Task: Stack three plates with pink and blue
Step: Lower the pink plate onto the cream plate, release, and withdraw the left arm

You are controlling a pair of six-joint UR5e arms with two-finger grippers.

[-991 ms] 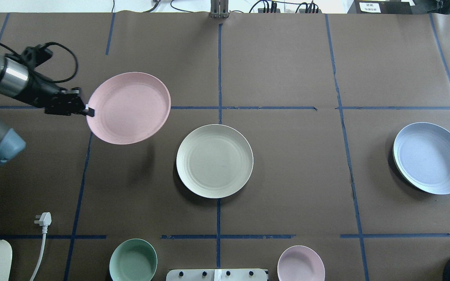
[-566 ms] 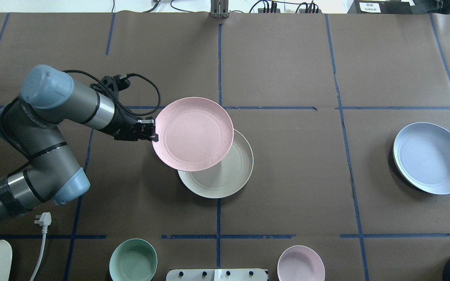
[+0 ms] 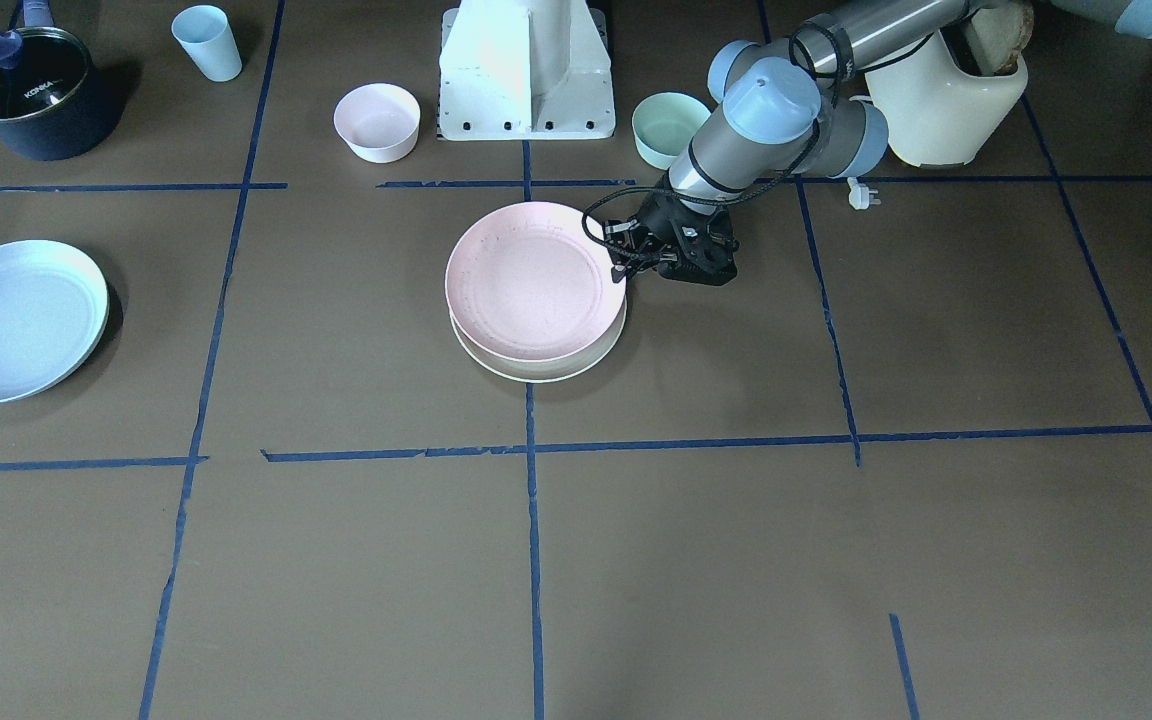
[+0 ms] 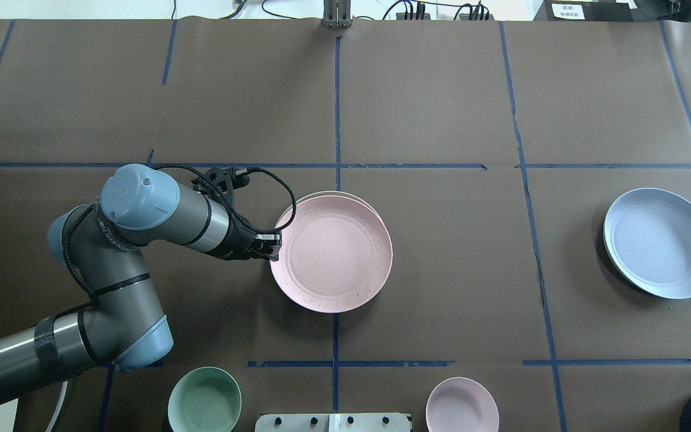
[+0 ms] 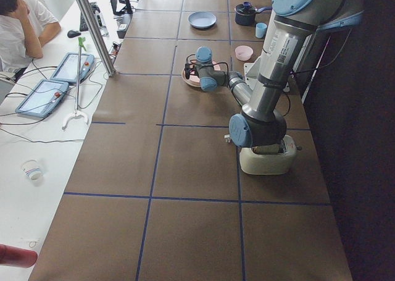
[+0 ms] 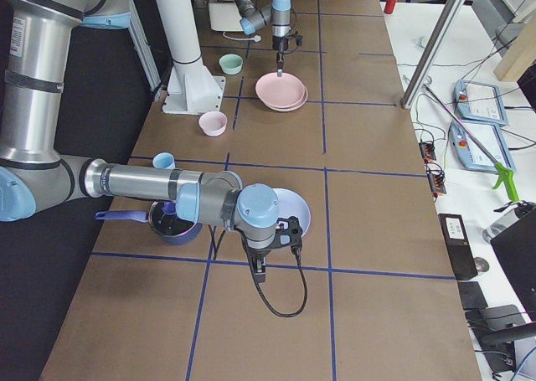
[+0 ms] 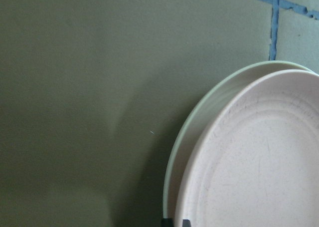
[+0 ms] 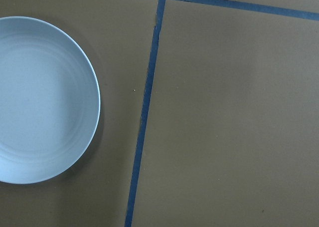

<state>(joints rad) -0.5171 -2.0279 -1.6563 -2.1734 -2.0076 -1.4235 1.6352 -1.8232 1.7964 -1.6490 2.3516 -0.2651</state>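
Left hand (image 4: 272,252): narrow, clamped on the near-left rim of the pink plate (image 4: 333,253). Arm comes in low from the left.

Pink plate: centre of the surface (image 4: 453,282), over the cream plate (image 4: 323,194), not concentric with it. Cannot tell whether it rests on the cream plate or hangs just above.

Blue plate (image 4: 662,243): far right, well apart from the pair, flat and alone.

Right hand (image 6: 258,272): just beside the blue plate, seen only from the right end of the surface. Cannot tell if wide or narrow.

Risks, as judged:
- Let go off-centre, the pink plate likely settles skewed across the cream rim, and may rock or slide.
- A finger caught under the rim could drag the pink plate sideways when the hand pulls out.
- A skewed pair makes a poor seat for the blue plate.

Views compared:
- Overhead shows only a thin cream sliver at the far edge.
- Front-facing shows the cream edge on the opposite side.
- Left wrist view shows a broad cream crescent beside the pink rim, plus a dark fingertip (image 7: 172,221) at the bottom edge.
- Right wrist view shows the blue plate, no fingers.
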